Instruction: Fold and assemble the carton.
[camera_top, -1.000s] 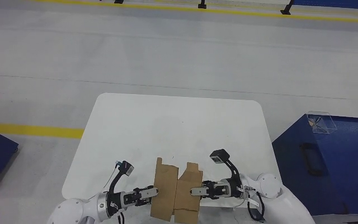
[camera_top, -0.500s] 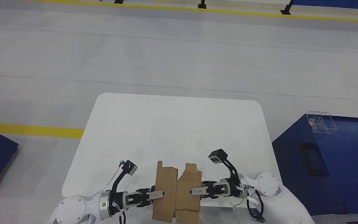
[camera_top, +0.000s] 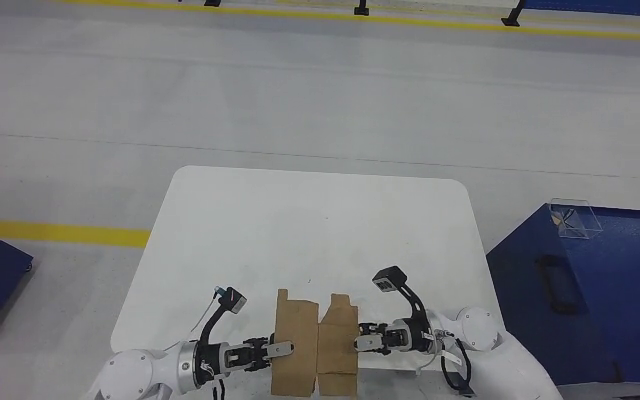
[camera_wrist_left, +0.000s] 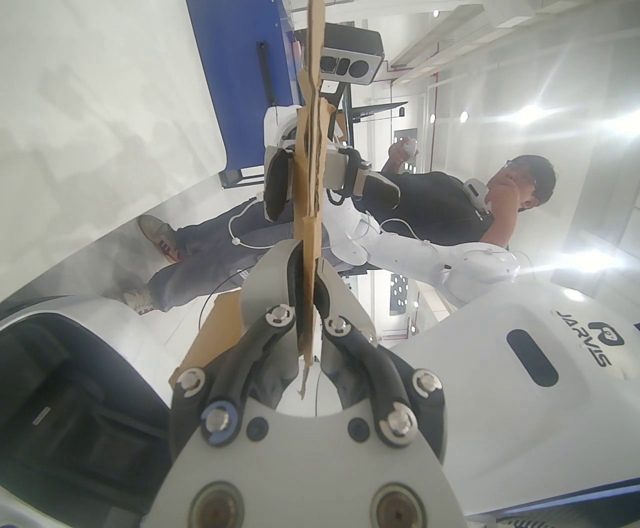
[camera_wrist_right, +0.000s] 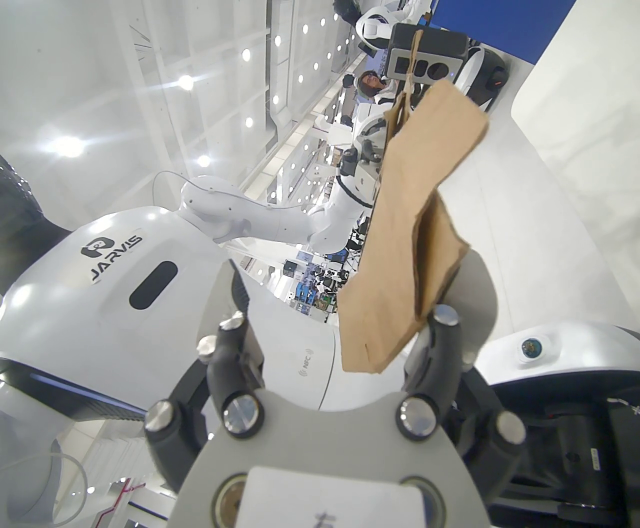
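A flat brown carton (camera_top: 315, 345) hangs over the near edge of the white table (camera_top: 300, 230), folded into two panels. My left gripper (camera_top: 281, 350) is at its left side, and in the left wrist view that gripper (camera_wrist_left: 306, 295) is shut on the carton's edge (camera_wrist_left: 311, 165), which is seen edge-on. My right gripper (camera_top: 358, 342) is at the carton's right side. In the right wrist view the right gripper (camera_wrist_right: 350, 280) stands open, with the carton (camera_wrist_right: 415, 210) resting against one finger (camera_wrist_right: 445, 325) and apart from the other.
A dark blue bin (camera_top: 560, 300) stands right of the table, with a small clear box (camera_top: 575, 218) on top of it. The table's far and middle parts are bare white surface.
My right gripper has opened, letting go of the carton's right panel, and the carton now looks narrower. The left gripper keeps its hold.
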